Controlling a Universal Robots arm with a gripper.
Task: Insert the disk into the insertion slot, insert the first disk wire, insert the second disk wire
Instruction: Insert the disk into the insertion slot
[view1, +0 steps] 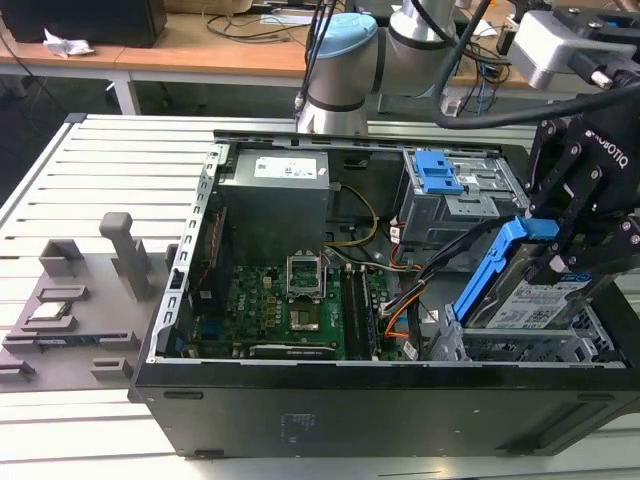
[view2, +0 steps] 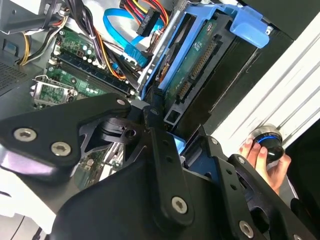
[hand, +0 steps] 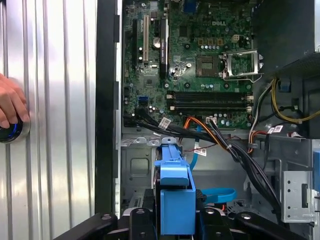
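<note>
Open black tower computer case (view1: 350, 410), side panel off.
Black gripper (view1: 565, 262) clamps silver hard drive in bright blue carrier frame (view1: 525, 300), tilted (label upward), lower end in grey perforated sheet-metal drive cage (view1: 505, 347), exterior view's right.

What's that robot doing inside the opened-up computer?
The arm's gripper is clamped on the disk, a hard drive in a blue frame, holding it tilted with its lower end at the insertion slot, the grey metal cage in a corner of the computer case. The drive is not seated yet, and no wire is plugged into it. A person's hand rests on a round button beside the case.
</note>
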